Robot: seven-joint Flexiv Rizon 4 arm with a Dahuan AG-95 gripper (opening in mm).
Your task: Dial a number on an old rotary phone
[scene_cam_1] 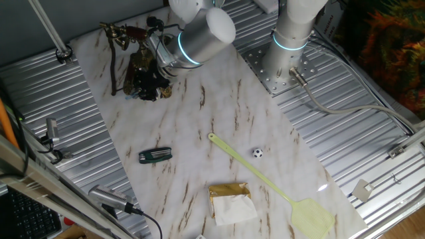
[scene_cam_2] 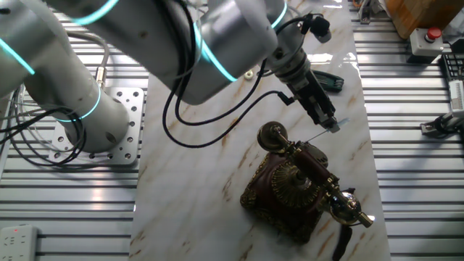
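Observation:
The old rotary phone (scene_cam_2: pixel 293 190) stands on the marble board, dark brown with brass trim. Its round dial (scene_cam_2: pixel 290 181) faces up, and the handset (scene_cam_2: pixel 341 203) lies across the cradle with brass ends. My gripper (scene_cam_2: pixel 332 122) hangs just above the phone's far side, near the upper handset end (scene_cam_2: pixel 272 134). Its fingers look pressed together with something thin between them. A thin pale sliver shows at the tip. In one fixed view the phone (scene_cam_1: pixel 141 74) sits at the board's far left corner, and the wrist hides most of the gripper (scene_cam_1: pixel 159 66).
On the board lie a dark green tool (scene_cam_1: pixel 155 155), a pale yellow swatter (scene_cam_1: pixel 265 180), a small black-and-white ball (scene_cam_1: pixel 257 153) and a gold-wrapped block (scene_cam_1: pixel 230 201). The arm's base (scene_cam_1: pixel 287 63) is bolted at the board's far edge. Ribbed metal table surrounds the board.

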